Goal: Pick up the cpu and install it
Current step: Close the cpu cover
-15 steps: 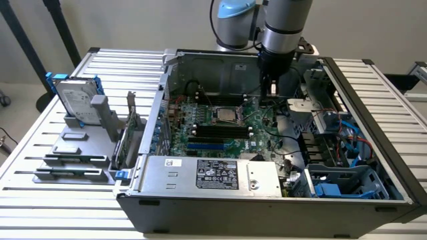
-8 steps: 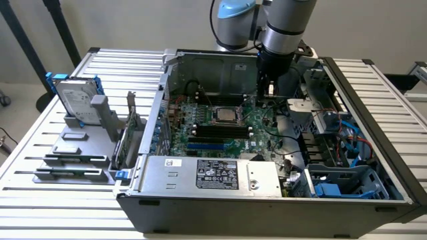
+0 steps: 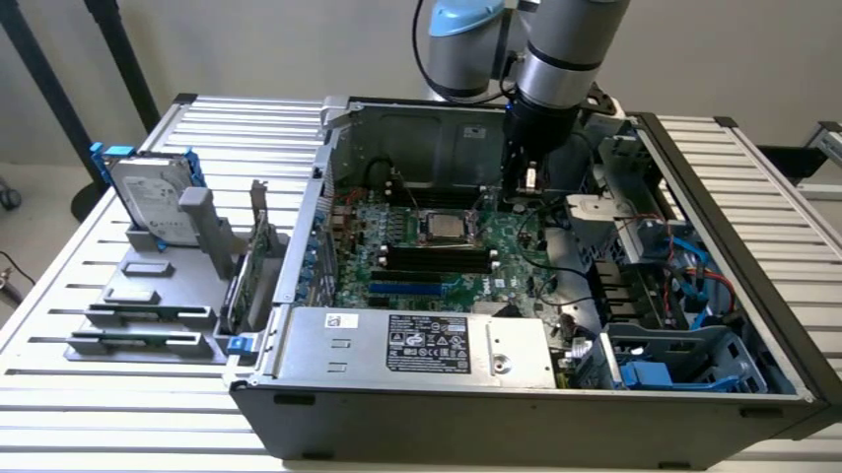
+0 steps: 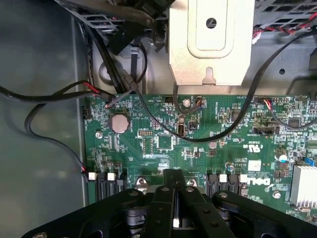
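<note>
My gripper [image 3: 530, 189] hangs inside the open computer case [image 3: 526, 404], low over the green motherboard [image 3: 424, 268]. Its black fingers [image 4: 161, 201] are pressed together, holding nothing. The square cpu socket [image 3: 444, 229] with its silver frame lies on the board toward the exterior view's left of the gripper. In the wrist view the gripper [image 4: 174, 186] is over the board, between the black connectors.
A grey tray [image 3: 138, 340] outside the case, at the exterior view's left, carries a silver hard drive with blue rails [image 3: 148, 192]. A power supply [image 3: 421, 340] fills the case's near side. Black cables [image 4: 237, 114], a coin battery [image 4: 119, 122] and a metal bracket [image 4: 208, 39] surround the gripper.
</note>
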Controlling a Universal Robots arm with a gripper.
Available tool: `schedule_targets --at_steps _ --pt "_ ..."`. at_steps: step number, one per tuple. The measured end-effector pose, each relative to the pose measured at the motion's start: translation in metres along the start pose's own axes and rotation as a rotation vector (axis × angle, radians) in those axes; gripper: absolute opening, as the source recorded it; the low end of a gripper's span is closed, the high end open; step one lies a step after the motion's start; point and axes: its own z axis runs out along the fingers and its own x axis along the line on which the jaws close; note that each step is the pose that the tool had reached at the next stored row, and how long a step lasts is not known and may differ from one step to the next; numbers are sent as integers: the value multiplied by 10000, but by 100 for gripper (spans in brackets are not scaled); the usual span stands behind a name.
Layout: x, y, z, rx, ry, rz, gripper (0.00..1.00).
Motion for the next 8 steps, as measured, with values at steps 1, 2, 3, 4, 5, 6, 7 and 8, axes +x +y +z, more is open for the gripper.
schedule_targets --at_steps 1,2,3,4,5,6,7,8 --pt "-7 -9 0 49 -2 1 11" --pt "-14 -19 0 104 -4 4 11" --pt "-20 -30 0 166 -6 8 11" --pt "-26 -41 1 233 -7 12 11" --pt "-30 -52 2 302 -7 16 11" --pt "-35 -63 3 375 -10 20 11" --pt "-39 -76 4 448 -12 23 11" --pt "-44 -89 3 522 -16 28 11"
